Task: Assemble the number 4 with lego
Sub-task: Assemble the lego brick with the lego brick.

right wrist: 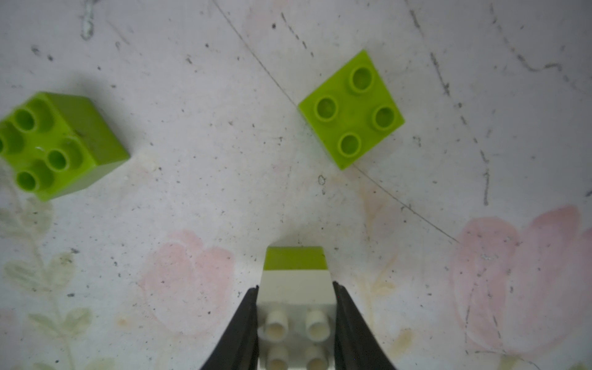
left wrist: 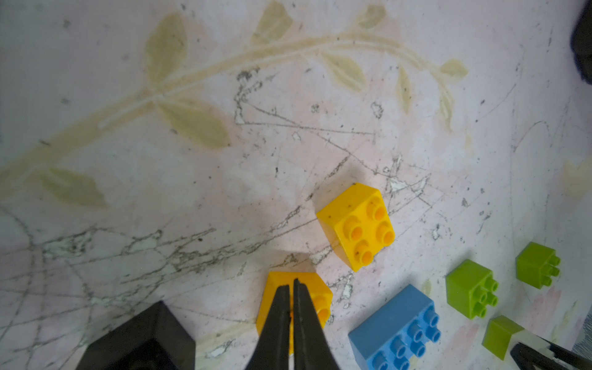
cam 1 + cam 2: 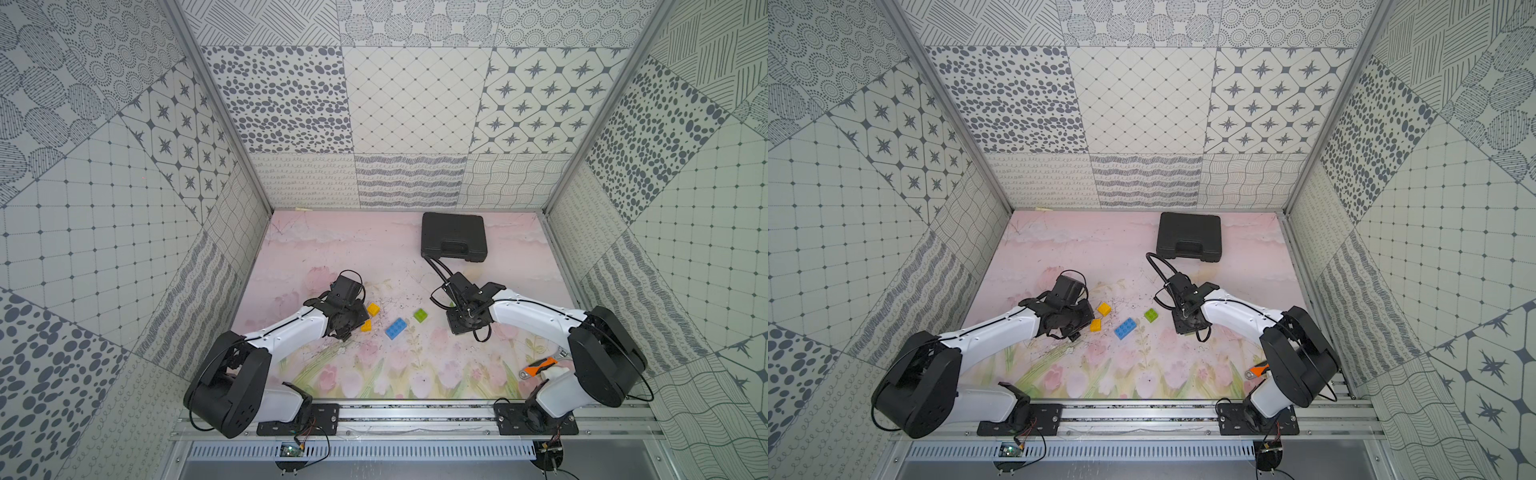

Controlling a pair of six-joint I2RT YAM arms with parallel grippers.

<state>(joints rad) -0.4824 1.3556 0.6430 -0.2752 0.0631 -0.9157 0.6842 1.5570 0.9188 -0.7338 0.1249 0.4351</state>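
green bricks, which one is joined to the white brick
The green brick joined to the white brick in the right gripper; the other two green bricks lie alone.

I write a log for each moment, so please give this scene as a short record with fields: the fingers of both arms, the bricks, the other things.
left fingers: shut, tips over one yellow brick; contact cannot be told
right fingers: shut on white brick, which has a joined green brick under it
loose bricks: second yellow brick, blue brick, two loose green bricks, all apart
other things: black case at the far side; orange-handled wrench by the right arm's base
number 4: not yet assembled
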